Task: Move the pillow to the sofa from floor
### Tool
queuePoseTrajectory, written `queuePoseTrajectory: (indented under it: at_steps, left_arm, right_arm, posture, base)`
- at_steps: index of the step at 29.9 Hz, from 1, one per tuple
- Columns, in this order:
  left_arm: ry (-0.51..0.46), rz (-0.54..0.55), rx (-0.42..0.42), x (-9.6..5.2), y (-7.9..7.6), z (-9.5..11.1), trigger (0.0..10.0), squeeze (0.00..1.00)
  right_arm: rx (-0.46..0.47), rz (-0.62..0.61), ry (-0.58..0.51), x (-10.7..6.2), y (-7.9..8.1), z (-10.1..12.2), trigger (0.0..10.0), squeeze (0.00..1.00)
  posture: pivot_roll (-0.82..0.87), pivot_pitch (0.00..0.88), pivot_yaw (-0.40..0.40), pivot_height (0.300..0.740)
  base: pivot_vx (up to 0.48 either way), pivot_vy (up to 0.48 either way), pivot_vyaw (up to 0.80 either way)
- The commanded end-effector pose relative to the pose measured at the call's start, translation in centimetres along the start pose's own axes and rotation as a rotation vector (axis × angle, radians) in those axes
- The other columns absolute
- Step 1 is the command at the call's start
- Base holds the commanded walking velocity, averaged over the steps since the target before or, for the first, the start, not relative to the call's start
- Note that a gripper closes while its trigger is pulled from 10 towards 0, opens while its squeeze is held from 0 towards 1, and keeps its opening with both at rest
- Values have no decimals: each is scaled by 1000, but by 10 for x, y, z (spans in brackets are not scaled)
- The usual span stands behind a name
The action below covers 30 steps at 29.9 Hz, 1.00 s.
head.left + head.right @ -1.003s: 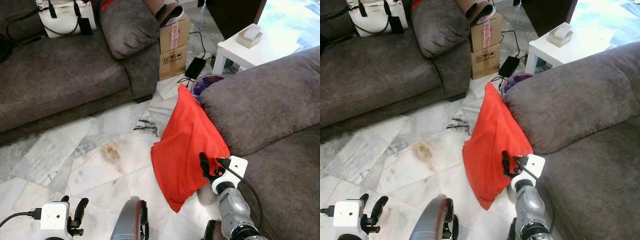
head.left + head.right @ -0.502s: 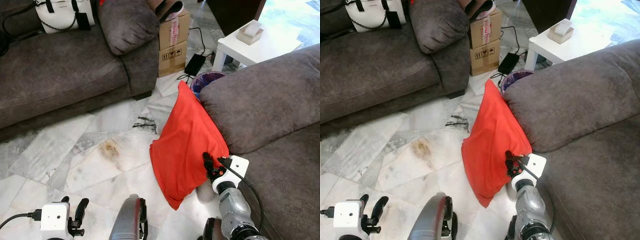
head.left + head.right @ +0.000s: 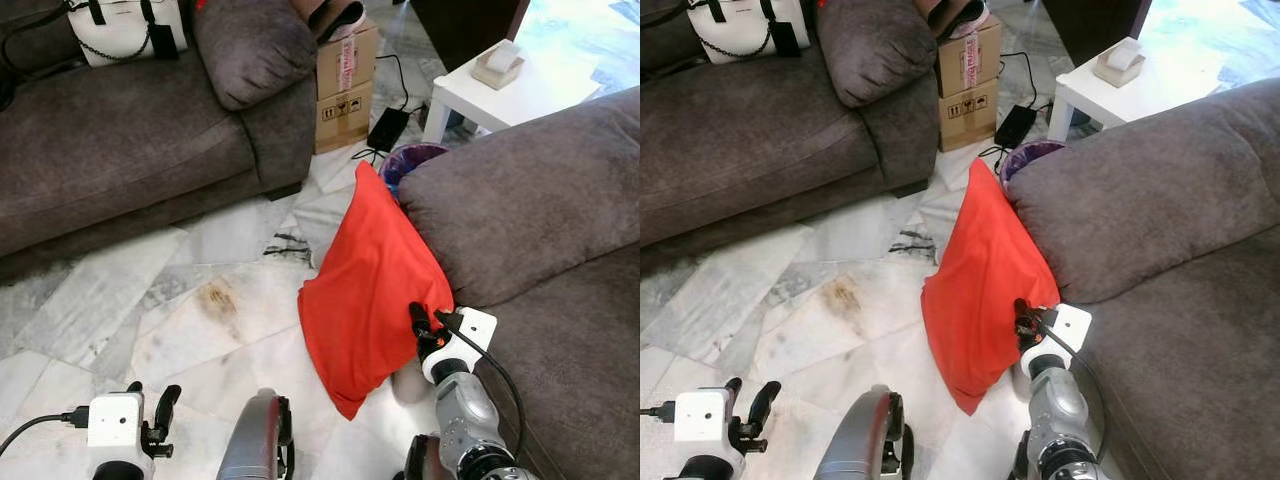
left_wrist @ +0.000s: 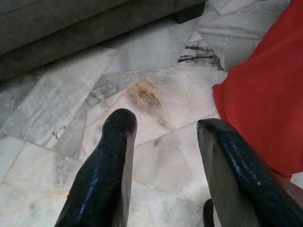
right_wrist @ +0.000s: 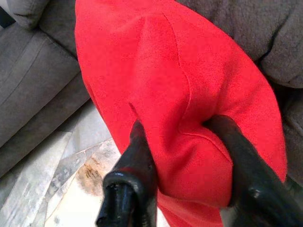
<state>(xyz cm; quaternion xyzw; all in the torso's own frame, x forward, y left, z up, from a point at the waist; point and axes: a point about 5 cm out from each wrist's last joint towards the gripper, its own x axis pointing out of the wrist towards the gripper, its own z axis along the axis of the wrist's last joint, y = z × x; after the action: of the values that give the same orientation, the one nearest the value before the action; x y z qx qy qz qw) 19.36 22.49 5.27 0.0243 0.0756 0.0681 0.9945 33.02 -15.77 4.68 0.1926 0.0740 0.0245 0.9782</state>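
Pillow (image 3: pixel 371 278) not yet lifted: propped on floor (image 3: pixel 180 290) against sofa (image 3: pixel 520 220). Pillow edge pinched by right gripper (image 5: pixel 182 142). Left gripper (image 4: pixel 163 156) spread, nothing held. Lift, placement remaining.

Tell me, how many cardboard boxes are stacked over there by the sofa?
2. The lower cardboard box sits on the floor beside the far sofa's arm; the upper cardboard box rests on top. Others may be hidden behind.

head cams look down fwd; wrist cams sit close, both sharing the red pillow (image 5: pixel 180 104).
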Motion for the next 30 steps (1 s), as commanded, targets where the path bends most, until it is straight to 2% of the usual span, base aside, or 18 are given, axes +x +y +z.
queuePoseTrajectory:
  at_steps: [1, 6, 10, 14, 22, 30]
  left_arm:
    - [38, 32, -4, -4, 6, -10, 10000, 0]
    - [31, 54, -20, 14, 7, -14, 10000, 0]
    - [27, 60, -27, 19, 6, -15, 10000, 0]
    - [22, 76, -38, 32, 6, -18, 10000, 0]
    - [22, 93, -45, 42, 9, -22, 10000, 0]
    - [16, 104, -50, 44, 10, -27, 10000, 0]
  right_arm:
    - [4, 18, 40, -2, 4, -9, 0, 0]
    - [-2, 44, 56, -4, 5, -13, 0, 0]
    - [3, 44, 55, -5, 3, -13, 0, 0]
    - [13, 33, 49, -10, -9, -13, 0, 0]
    - [-22, 24, 67, -21, -30, -15, 0, 0]
    - [-52, 39, 80, -30, -39, -20, 0, 0]
  posture:
    - [305, 261, 55, 628]
    - [271, 192, 30, 628]
    - [263, 165, 24, 628]
    - [250, 111, 9, 628]
    - [215, 70, -6, 628]
    - [196, 61, -12, 628]
  base:
    - [0, 0, 0]
    - [0, 0, 0]
    - [0, 0, 0]
    - [0, 0, 0]
    - [0, 0, 0]
    - [0, 0, 0]
